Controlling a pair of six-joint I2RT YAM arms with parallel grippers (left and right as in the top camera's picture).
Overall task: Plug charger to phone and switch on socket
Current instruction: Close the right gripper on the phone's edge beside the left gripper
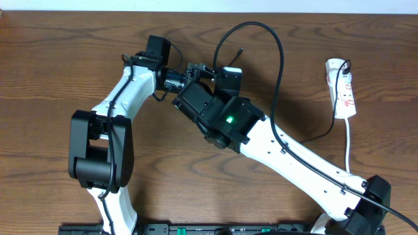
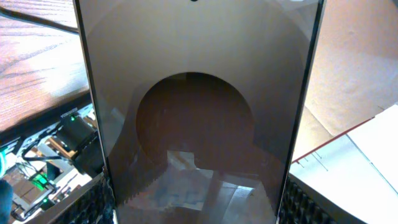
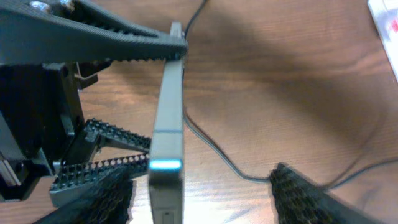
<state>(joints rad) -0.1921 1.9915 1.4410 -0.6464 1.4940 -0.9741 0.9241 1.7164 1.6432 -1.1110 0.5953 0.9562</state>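
The phone [image 2: 199, 124], a dark brownish slab, fills the left wrist view, and my left gripper [image 2: 196, 208] is shut on its two long edges. In the right wrist view the phone [image 3: 168, 124] shows edge-on between the fingers of my right gripper [image 3: 199, 199]. That gripper is open, with its left pad [image 3: 106, 199] close to the phone and its right pad [image 3: 305, 199] well apart. In the overhead view both grippers meet at the upper middle [image 1: 186, 77], hiding the phone. The charger [image 1: 282, 65] loops across the table, its tip [image 1: 238, 51] lying free. The socket [image 1: 343, 88] lies far right.
The socket's white cord [image 1: 349, 147] runs toward the front right. My right arm [image 1: 294, 156] stretches diagonally from the front right corner. My left arm's base [image 1: 91, 234] stands at the left. The charger cable [image 3: 214, 149] crosses the wood below the phone.
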